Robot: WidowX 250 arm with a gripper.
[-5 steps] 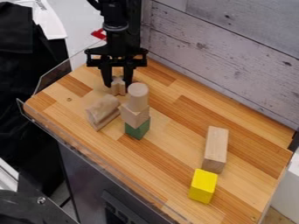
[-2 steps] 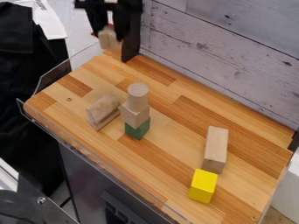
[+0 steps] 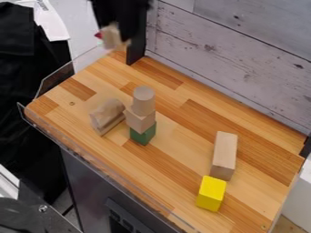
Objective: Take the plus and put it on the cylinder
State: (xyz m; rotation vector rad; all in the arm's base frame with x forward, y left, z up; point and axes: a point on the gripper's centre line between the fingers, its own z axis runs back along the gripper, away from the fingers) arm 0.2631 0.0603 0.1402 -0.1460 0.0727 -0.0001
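- From where I'm standing, the pincer looks clamped on the plus, up above the counter's far left corner.
- The cylinder stands upright on a plain wooden block, with a green block underneath; I'd bring the plus across well above all three.
- I'd centre it over the cylinder's round top before lowering, since that landing is small and an off-centre plus could tip.
- I'd come straight down, slowly, keeping clear of the notched block beside the tower.
- Once it sits flat, I'd let go gently and lift straight up, because a sideways nudge could topple the stack.
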